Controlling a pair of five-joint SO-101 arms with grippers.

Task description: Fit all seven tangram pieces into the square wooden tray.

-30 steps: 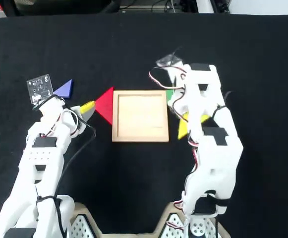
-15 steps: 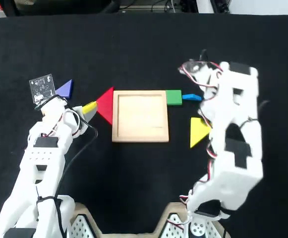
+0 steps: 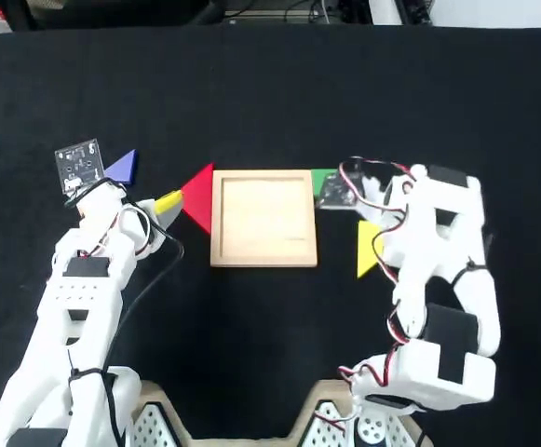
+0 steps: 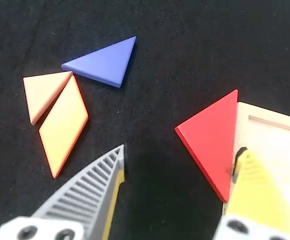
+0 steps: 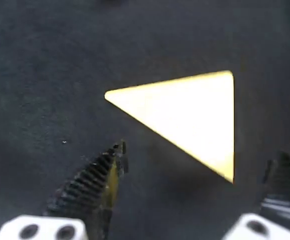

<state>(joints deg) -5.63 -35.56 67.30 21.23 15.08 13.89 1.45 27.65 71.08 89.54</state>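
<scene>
Black worktop [image 3: 270, 93], cables [image 3: 317, 11] seen behind | left tool [image 4: 182, 152] held spread beside red triangle [image 4: 212, 140] | right tool [image 5: 200, 152] spread over yellow triangle [image 5: 194, 115]

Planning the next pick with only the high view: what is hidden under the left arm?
Observer: An orange parallelogram and a peach triangle, edge to edge, near the blue triangle.
Operator: Is the left gripper holding anything?
Observer: No, the left gripper is open, with the red triangle beside one finger, against the tray.
Operator: And the right?
Observer: The right gripper is open above the yellow triangle, which lies flat on the table.
</scene>
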